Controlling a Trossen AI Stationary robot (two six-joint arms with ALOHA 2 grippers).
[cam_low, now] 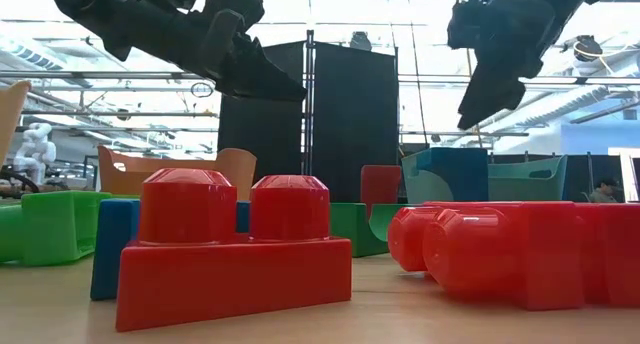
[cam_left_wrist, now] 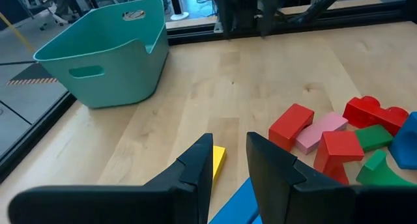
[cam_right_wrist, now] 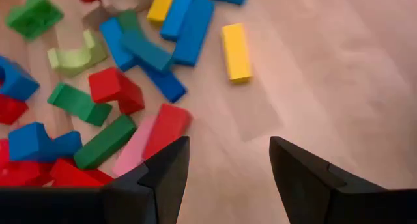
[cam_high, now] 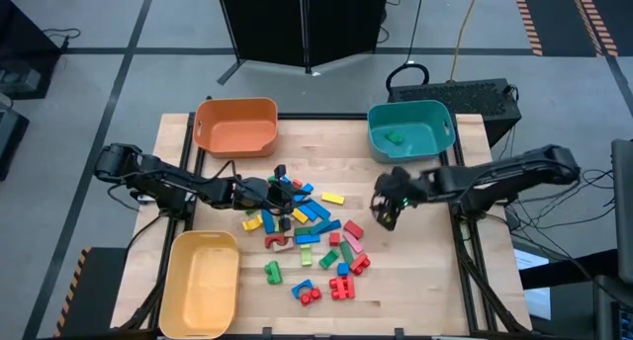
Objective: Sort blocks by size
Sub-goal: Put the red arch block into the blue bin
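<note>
The blocks [cam_high: 312,236] lie loose in a pile on the table's middle: red, blue, green, yellow and pink bars, arches and studded bricks. My left gripper [cam_high: 287,189] hovers over the pile's far left part, open and empty; past its fingers [cam_left_wrist: 229,162] lie a yellow bar [cam_left_wrist: 217,160] and a blue bar. My right gripper [cam_high: 384,213] hangs above bare table right of the pile, open and empty [cam_right_wrist: 228,162]. A yellow bar [cam_right_wrist: 236,53] lies ahead of it. One green block [cam_high: 394,136] lies in the teal bin.
An orange bin [cam_high: 235,126] stands at the far left, a teal bin [cam_high: 435,132] at the far right and a yellow bin [cam_high: 203,281] at the near left. Bare wood lies between the pile and the table's right edge. Red studded bricks [cam_low: 235,249] fill the low view.
</note>
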